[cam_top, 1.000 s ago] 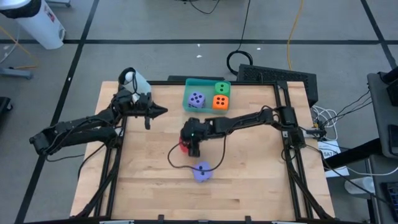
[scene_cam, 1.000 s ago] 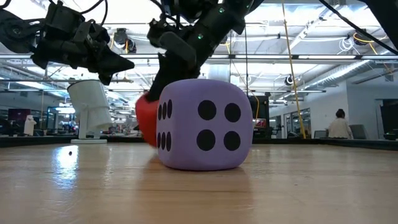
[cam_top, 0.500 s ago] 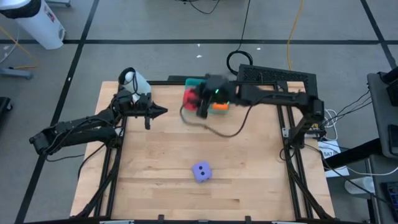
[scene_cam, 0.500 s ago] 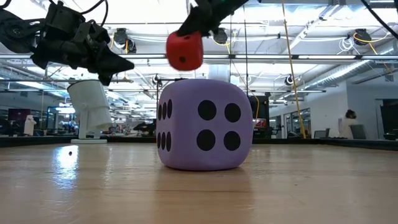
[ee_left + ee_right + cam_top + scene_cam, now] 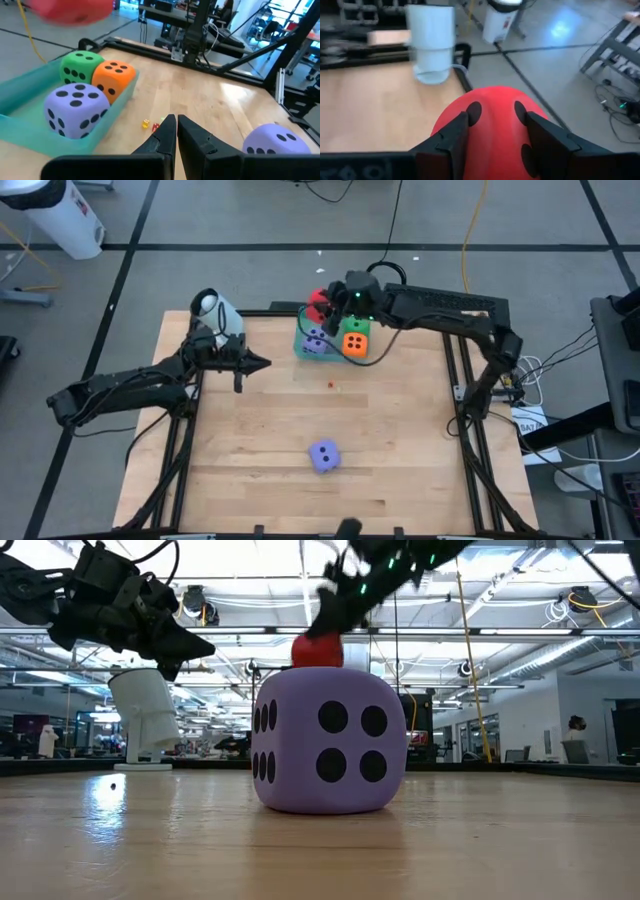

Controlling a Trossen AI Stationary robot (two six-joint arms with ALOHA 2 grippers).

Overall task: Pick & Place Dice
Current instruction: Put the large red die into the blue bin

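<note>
right gripper (image 5: 322, 308) jaws clamped on red die (image 5: 492, 127), carried above far corner of teal tray (image 5: 300, 345) for drop-in | tray holds purple die (image 5: 75, 109), orange die (image 5: 116, 75), green die (image 5: 80, 65) | second purple die (image 5: 323, 455) on desk, well apart from tray, awaiting pickup | left gripper (image 5: 172, 127) jaws closed, empty, parked beside tray

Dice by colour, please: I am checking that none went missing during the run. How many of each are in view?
Red die: 1
Green die: 1
Orange die: 1
Purple dice: 2, one in the teal tray, one on the table
Total: 5
</note>
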